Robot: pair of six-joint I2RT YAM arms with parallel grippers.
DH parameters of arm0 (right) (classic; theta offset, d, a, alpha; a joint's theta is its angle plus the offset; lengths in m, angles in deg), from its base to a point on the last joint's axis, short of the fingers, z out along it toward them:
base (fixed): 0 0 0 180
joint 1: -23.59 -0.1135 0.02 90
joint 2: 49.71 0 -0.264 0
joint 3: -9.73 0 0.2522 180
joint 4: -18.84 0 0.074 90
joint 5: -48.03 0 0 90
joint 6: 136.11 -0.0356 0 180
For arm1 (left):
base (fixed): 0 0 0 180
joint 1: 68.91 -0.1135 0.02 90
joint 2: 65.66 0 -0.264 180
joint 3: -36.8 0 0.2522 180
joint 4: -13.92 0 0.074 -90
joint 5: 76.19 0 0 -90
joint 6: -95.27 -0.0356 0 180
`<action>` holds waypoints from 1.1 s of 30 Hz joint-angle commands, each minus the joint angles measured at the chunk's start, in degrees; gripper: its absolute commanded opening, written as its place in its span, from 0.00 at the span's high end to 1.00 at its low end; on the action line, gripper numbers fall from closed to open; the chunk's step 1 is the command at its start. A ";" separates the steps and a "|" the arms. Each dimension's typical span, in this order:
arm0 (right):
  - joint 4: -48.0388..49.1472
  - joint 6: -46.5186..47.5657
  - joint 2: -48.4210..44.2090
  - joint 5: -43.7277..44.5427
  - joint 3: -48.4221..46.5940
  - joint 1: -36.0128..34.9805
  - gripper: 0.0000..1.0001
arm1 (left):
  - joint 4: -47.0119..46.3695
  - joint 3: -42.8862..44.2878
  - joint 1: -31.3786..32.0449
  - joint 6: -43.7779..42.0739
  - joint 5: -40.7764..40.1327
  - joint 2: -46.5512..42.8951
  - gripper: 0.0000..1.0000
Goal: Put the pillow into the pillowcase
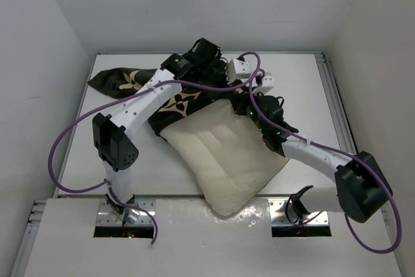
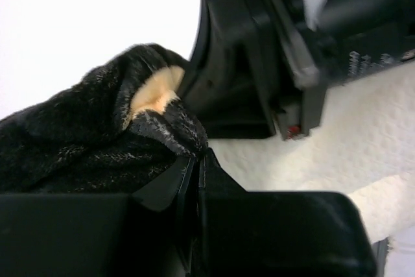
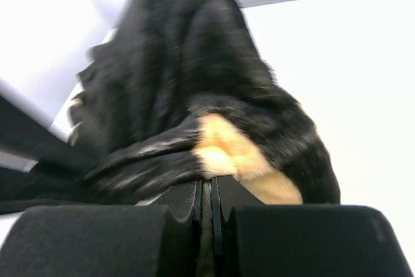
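The pillow [image 1: 227, 160] lies flat on the table [image 1: 130, 173], below both grippers and on their near side. As far as I can tell its long axis runs diagonally: the near corner pokes out between the two arm bases and the far end is tucked under the pillowcase [image 1: 123, 81]. So it's aimed roughly at the case, but most of it is bare. The left gripper [image 2: 196, 163] is clamped on a fold of black plush. The right gripper [image 3: 207, 189] is pinched on the case too, right by a tan patch, and the two sit nearly nose to nose. What worries me is that both bites look thin, so any tug could pop the plush out. I also can't tell if each one holds a single layer or both. If it's both, the mouth stays closed and pulling just bunches fabric on the pillow's far end. And a soft pillow with nothing pinning it will probably slide toward the bases instead of going in.
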 commanded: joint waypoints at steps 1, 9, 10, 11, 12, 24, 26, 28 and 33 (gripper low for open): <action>7.43 -5.23 0.38 8.51 -0.53 0.32 1.00 | -1.76 -2.76 2.99 2.58 10.00 -3.92 1.00; -35.64 9.53 -0.38 -16.53 -13.04 10.33 0.06 | -13.90 -8.39 -4.74 20.33 -4.77 -3.13 1.00; -35.65 11.37 -2.23 -23.77 -11.02 13.82 0.04 | -14.51 -9.18 -5.10 20.43 -5.12 -3.13 1.00; -35.13 11.82 -3.99 -27.07 -6.56 15.77 0.01 | -14.78 -9.53 -5.28 20.43 -5.56 -3.22 1.00; -34.78 12.35 -5.40 -29.80 -4.86 17.01 0.01 | -14.96 -9.97 -5.28 20.00 -6.00 -3.13 1.00; -32.21 15.85 2.22 -39.42 5.09 24.24 0.01 | -14.43 -11.73 -2.99 17.18 -9.69 -3.22 1.00; -32.31 16.75 5.39 -36.51 6.22 22.04 0.01 | -14.60 -11.91 -3.17 17.00 -10.40 -3.48 1.00; -30.04 15.35 6.71 -37.46 7.28 20.98 0.10 | -14.69 -12.35 -3.08 16.92 -10.66 -3.75 1.00; -20.73 7.73 3.65 -37.23 8.86 14.49 0.70 | -14.61 -12.79 -2.73 16.39 -10.31 -3.40 1.00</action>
